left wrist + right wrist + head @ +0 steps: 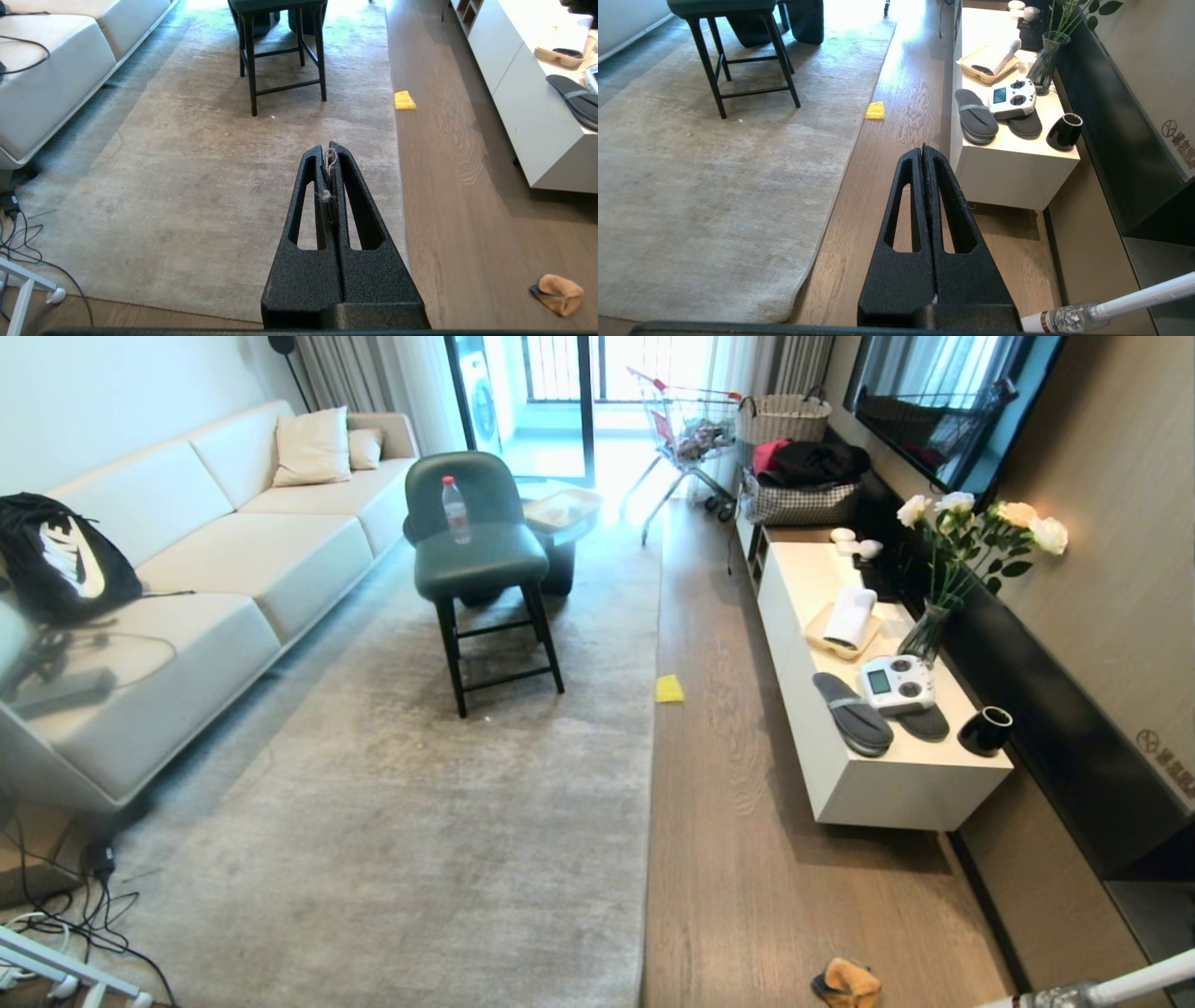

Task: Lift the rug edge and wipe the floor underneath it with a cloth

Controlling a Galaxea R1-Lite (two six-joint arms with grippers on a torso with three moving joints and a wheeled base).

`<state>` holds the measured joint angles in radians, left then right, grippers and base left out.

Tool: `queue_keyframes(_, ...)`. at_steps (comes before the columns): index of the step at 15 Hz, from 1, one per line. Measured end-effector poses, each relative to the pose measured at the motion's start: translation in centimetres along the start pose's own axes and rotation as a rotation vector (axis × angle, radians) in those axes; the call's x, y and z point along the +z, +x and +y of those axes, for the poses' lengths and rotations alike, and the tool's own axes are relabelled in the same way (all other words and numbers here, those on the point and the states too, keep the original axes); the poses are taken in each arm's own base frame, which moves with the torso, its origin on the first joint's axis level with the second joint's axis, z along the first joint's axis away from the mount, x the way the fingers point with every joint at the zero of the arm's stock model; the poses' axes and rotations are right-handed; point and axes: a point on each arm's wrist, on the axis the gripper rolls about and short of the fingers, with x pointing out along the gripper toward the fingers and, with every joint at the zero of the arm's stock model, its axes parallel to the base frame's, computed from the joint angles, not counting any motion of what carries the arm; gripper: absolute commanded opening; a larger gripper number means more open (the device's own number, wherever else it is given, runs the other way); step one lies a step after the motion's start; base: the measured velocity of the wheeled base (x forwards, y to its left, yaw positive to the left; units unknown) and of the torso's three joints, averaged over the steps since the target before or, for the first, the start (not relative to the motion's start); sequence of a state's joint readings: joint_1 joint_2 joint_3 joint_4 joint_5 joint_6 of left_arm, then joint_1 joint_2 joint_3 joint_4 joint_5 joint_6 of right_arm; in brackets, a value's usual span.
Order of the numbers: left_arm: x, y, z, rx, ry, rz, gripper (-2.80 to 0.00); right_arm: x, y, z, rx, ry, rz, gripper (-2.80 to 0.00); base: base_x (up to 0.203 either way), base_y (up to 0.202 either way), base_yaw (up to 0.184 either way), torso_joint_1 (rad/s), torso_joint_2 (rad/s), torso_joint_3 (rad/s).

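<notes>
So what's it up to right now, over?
Left tool and right tool shut, empty, held above the floor. Cloth lying on the planks, rug edge flat. Nothing blocking.

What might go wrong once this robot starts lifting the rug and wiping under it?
1. The bar stool stands on the rug; lifting the rug edge might tip its water bottle.
2. Fibres cling to the shut left hand, so its grip may slip.
3. It might mistake the yellow square for the cloth.
</notes>
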<state>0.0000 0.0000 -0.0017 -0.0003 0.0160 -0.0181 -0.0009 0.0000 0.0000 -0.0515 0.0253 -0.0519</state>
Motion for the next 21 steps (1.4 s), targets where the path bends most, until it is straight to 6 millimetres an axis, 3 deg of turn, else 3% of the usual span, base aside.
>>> queue_keyframes(21, 0.0, 0.0, 0.0, -0.001, 0.0, 0.0, -2.8, 0.0, 0.0, 0.0, 0.001, 0.0, 0.0, -2.8, 0.0, 0.0, 0.0, 0.128, -0.28, -0.155)
